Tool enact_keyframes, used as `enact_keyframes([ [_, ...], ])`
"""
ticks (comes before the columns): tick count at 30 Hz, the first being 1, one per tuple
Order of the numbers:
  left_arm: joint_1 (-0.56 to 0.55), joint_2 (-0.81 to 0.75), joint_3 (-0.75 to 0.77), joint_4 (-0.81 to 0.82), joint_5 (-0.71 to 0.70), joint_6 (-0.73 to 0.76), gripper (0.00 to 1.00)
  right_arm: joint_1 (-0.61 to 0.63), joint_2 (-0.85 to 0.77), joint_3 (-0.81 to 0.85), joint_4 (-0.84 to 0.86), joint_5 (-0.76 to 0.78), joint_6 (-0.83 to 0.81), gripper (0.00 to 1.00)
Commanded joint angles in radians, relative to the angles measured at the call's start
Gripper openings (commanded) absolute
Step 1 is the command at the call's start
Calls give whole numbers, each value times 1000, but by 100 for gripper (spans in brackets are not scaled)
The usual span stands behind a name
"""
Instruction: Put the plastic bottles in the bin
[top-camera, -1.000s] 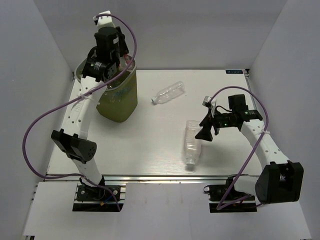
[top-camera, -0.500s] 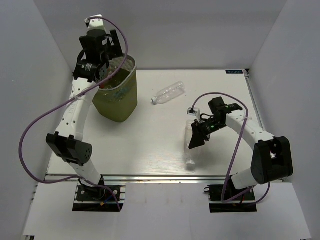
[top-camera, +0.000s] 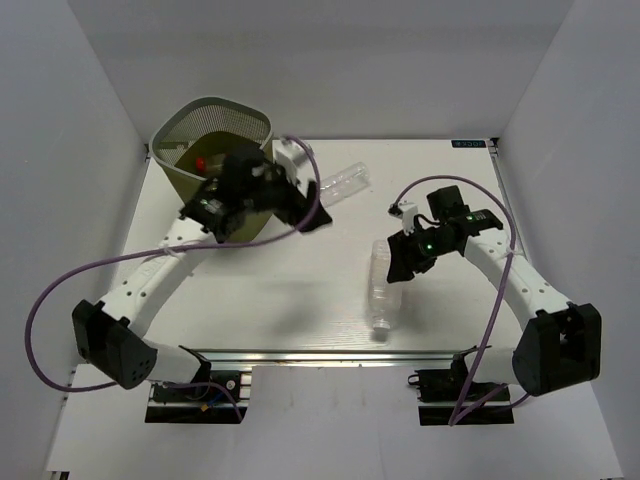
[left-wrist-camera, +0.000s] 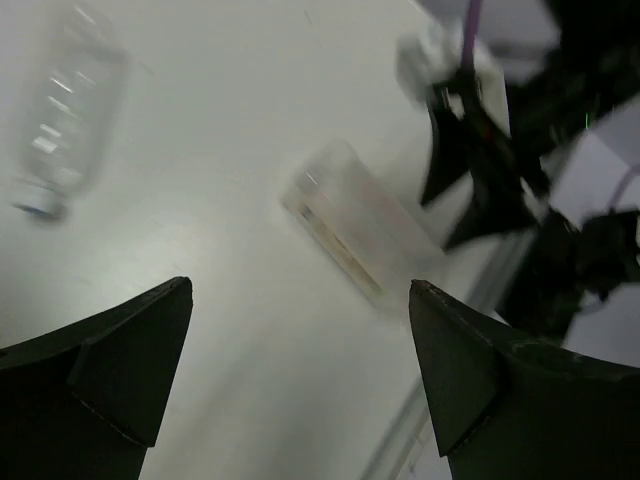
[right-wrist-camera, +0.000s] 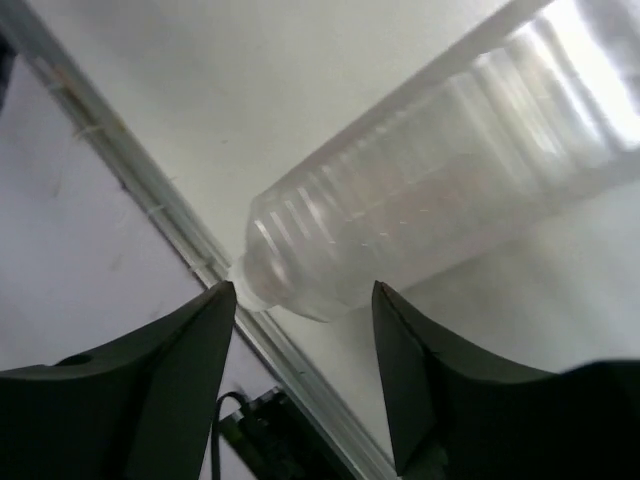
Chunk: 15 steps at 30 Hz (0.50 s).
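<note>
Saw a white table (top-camera: 300, 300) boxed in by plain white walls (top-camera: 330, 70), a metal rail (top-camera: 300, 354) running along its near edge. Found one clear bottle (top-camera: 381, 295) lying flat on the near right part of that table, cap end toward the rail, resting on the surface and not lifted. Found the right gripper (right-wrist-camera: 303, 288) low over the far end of this bottle, fingers part-way apart, the ribbed plastic showing just beyond and between their tips. Could not tell contact from a near miss there; made out no firm hold. Farther back, left of centre, found the left gripper (left-wrist-camera: 300, 287) above the table, fingers spread wide, nothing between them, pointing toward the right side. Noted a second clear bottle (top-camera: 350, 179) on its side at the far middle of the table, well apart from the first, its neck end hidden behind the left arm (top-camera: 160, 275) in the overhead view. Spotted the green mesh bin (top-camera: 215, 103) at the far left corner, partly covered by that same arm. Glimpsed a red cap (top-camera: 201, 161) low inside the bin; could not make out anything more of its contents.
</note>
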Motion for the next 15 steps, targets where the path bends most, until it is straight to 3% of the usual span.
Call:
enact_keyframes([
  [1,-123,-19,-129,-43,134,-44,99,-27,-7,39,79,166,117,60],
  [10,-372,-14,-313,-23,-1,-93,99,-119,68,27,70,326,136,49],
  [15,-481,24,-387,64,-82,-145,99,-122,136,-1,50,314,99,42],
])
